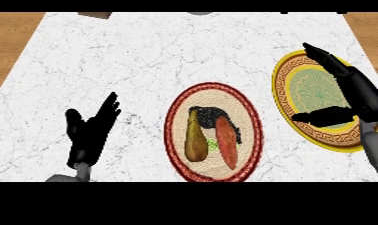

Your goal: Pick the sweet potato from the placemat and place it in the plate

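The sweet potato (227, 142), orange-red and long, lies on the right half of a round placemat (179, 119) with a red rim and a beige middle. A brown pear-shaped item (196, 139) lies next to it on the left, and a dark patch shows above both. The plate (325, 140), yellow-rimmed with a green centre, sits to the right of the placemat. My right hand (359, 93) is over the plate, open, fingers straight and thumb spread, holding nothing. My left hand (91, 130) rests open at the lower left, fingers up, apart from the placemat.
The white marble counter (133, 54) spreads across the view, with wooden floor strips at the far left and right edges. Small dark objects peek in at the counter's far edge.
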Robot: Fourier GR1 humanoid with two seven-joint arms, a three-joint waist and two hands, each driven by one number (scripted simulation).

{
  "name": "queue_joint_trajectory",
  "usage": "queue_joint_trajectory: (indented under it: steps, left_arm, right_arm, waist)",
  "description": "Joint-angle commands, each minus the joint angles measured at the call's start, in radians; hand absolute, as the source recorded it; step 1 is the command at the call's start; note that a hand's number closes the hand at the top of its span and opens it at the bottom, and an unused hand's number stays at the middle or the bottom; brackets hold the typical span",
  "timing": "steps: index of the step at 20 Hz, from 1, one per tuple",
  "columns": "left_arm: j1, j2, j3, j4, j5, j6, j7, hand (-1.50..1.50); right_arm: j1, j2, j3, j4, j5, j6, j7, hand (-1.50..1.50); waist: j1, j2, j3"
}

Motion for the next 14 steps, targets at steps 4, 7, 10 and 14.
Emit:
queue_joint_trajectory:
  steps: [4,7,10,14]
  left_arm:
    - [0.029,0.019,0.021,-0.063,0.026,-0.017,0.049,0.0]
    - [0.021,-0.01,-0.002,-0.036,-0.01,0.003,0.031,0.0]
    - [-0.005,-0.028,0.014,0.007,-0.034,0.008,0.006,0.0]
    - [0.022,-0.029,0.011,-0.013,-0.041,-0.022,0.021,0.0]
  right_arm:
    - [0.023,-0.088,0.145,-0.218,0.086,0.144,0.27,-1.5]
    - [0.031,-0.044,0.239,-0.326,0.179,0.114,0.418,-1.5]
    - [0.012,0.001,0.264,-0.337,0.237,0.122,0.502,-1.5]
    - [0.005,0.098,0.336,-0.295,0.354,0.102,0.528,-1.5]
  waist:
    - [-0.002,-0.004,0.0]
    - [-0.004,-0.004,0.0]
    - [0.0,0.001,0.001]
    - [0.006,0.002,0.001]
